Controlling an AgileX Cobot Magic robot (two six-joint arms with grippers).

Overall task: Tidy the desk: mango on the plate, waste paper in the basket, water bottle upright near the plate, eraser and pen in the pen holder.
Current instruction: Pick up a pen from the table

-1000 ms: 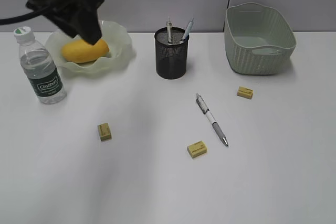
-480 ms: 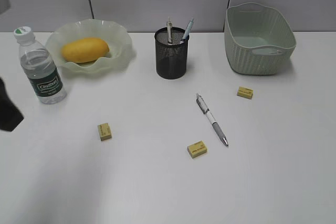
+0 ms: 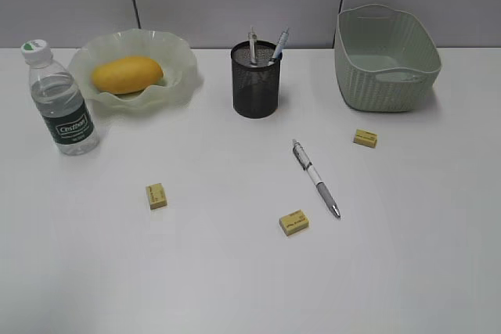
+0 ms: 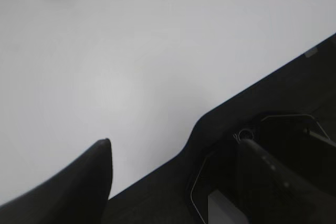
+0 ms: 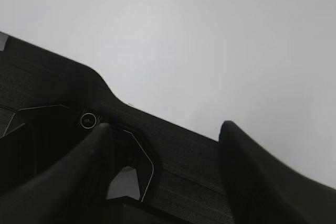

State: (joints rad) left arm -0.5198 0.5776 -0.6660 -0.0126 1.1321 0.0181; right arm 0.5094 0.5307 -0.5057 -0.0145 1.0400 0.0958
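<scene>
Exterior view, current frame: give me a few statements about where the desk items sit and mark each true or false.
1. The mango lies on the plate. True.
2. The water bottle lies on its side. False: it stands upright beside the plate.
3. A pen lies on the desk. True.
4. All erasers are in the pen holder. False: three erasers lie on the desk.
5. The basket stands at the far right. True.

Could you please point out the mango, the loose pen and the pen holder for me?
mango (image 3: 127, 74), exterior view, middle of the fruit's skin.
pen (image 3: 315, 178), exterior view, middle of the barrel.
pen holder (image 3: 256, 84), exterior view, front of the mesh wall.
</scene>
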